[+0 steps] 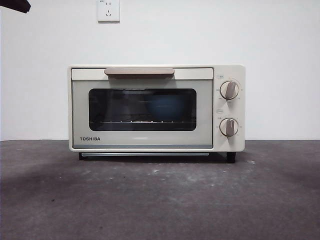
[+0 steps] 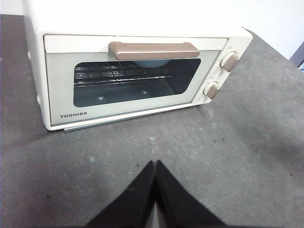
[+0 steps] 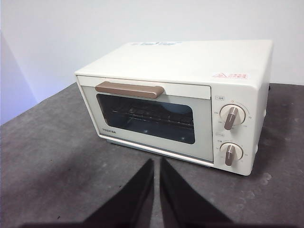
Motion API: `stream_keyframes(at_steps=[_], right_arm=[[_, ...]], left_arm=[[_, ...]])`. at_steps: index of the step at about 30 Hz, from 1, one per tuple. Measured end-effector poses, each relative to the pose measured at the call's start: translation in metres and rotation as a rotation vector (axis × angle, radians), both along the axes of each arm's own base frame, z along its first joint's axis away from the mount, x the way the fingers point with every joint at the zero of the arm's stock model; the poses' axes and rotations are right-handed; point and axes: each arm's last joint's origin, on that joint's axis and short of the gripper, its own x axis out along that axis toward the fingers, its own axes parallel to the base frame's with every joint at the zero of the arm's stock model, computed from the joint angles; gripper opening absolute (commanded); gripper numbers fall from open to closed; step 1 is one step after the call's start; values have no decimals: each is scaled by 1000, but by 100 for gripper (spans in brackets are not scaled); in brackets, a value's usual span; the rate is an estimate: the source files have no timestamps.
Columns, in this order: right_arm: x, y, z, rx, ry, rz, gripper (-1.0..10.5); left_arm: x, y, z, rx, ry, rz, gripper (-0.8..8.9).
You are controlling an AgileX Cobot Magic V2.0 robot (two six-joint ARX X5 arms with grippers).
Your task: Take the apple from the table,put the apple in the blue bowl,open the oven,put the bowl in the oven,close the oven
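The cream-white oven stands on the dark grey table with its door shut. Through the dark glass the blue bowl shows dimly on the wire rack, and its rim peeks out behind the handle in the left wrist view. The apple is hidden. My left gripper hangs shut over bare table in front of the oven. My right gripper is also shut and empty, hovering in front of the oven. A black arm tip shows at the top left corner.
A white wall with a power socket rises behind the oven. Two grey-knobbed dials sit on the oven's right panel. The table's edge runs past the oven's handle-side end in the right wrist view.
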Motion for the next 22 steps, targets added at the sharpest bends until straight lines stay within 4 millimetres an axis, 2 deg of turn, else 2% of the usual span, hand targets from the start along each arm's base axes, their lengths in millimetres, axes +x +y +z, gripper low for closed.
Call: stream_keyframes(at_steps=[4, 7, 14, 18, 22], right_arm=[[0, 0, 0, 0, 0, 0, 4], [0, 0, 0, 0, 0, 0, 4], [0, 0, 0, 0, 0, 0, 4], [0, 0, 0, 0, 0, 0, 4], [0, 0, 0, 0, 0, 0, 4]], left_arm=[[0, 0, 0, 26, -18, -7, 7], [3, 4, 2, 76, -73, 72, 7], [-1, 37, 11, 141, -283, 340, 7], [-11, 55, -6, 168, -393, 481, 7], [-18, 62, -30, 187, -457, 553, 8]])
